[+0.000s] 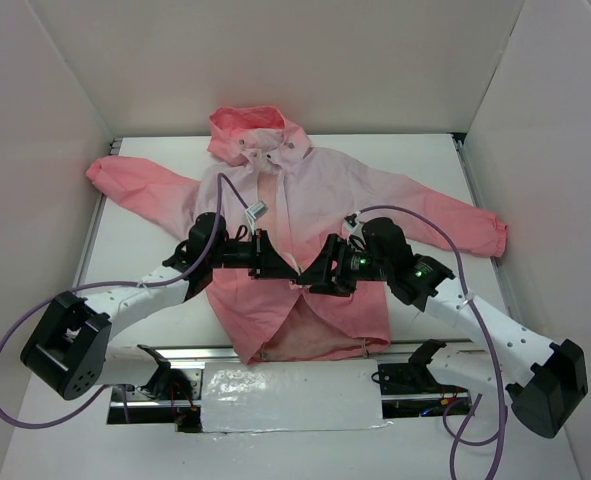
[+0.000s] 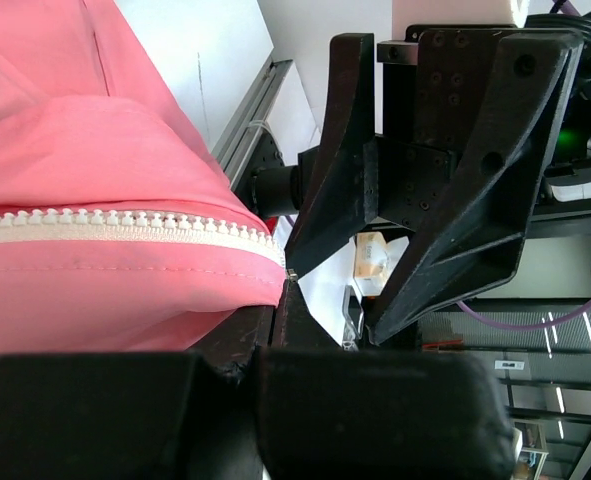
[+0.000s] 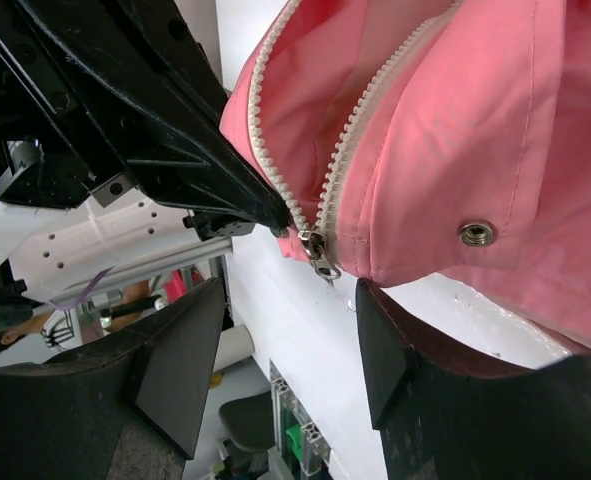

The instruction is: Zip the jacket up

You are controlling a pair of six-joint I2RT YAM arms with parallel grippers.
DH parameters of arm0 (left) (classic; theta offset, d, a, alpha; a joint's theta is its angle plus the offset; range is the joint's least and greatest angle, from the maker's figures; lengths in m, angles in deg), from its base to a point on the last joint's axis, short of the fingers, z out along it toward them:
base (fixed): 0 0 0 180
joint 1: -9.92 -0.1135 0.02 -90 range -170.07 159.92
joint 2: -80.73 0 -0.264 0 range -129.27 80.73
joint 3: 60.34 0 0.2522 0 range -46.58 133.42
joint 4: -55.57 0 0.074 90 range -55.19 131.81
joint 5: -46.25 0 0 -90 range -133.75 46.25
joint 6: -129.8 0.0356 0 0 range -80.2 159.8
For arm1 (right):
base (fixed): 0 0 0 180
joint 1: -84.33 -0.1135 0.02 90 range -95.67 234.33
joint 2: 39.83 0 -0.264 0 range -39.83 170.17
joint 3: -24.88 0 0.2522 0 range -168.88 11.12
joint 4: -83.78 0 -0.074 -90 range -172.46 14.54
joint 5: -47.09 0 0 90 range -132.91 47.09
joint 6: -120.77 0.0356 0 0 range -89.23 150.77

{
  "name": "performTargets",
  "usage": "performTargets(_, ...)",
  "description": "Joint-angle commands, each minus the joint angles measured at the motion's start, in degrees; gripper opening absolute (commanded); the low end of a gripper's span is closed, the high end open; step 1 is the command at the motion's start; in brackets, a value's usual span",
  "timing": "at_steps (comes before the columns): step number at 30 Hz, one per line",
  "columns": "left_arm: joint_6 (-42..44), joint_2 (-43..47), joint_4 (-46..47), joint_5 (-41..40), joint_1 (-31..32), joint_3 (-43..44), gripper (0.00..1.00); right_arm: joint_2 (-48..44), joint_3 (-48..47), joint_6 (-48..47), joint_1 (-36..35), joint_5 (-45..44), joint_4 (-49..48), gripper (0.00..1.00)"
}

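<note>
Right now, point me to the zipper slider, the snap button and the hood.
zipper slider [image 3: 314,246]: right wrist view, on its metal body.
snap button [image 3: 477,233]: right wrist view, on the stud's centre.
hood [image 1: 247,124]: top external view, on its coral crown.

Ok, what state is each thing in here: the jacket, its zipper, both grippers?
Thin pink hooded jacket: laid out face up, front open.
White front zipper: unzipped, tooth rows apart beyond the metal slider.
Left gripper: shut on the jacket edge at the zipper's end.
Right gripper: open, just short of the slider.
</note>
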Motion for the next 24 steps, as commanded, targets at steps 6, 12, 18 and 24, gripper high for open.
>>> performTargets(6, -0.9, -0.3, 4.5, 1.1, 0.1, 0.3, 0.00, 1.1, 0.3, 0.3, -0.2, -0.3, -4.7, 0.61)
performTargets(12, -0.9, -0.2, 4.2, 0.8, 0.1, 0.3, 0.00, 2.7, 1.0, 1.8, -0.3, 1.6, -7.7, 0.60)
performTargets(18, -0.3, -0.3, 3.3, 0.4, 0.1, 0.6, 0.00, 3.1, 1.1, 2.3, -0.3, 1.7, -8.0, 0.59)
performTargets(24, 0.0, -0.6, 2.7, 0.1, 0.1, 0.9, 0.00, 3.5, 1.6, 3.7, -0.3, 2.1, -6.6, 0.60)
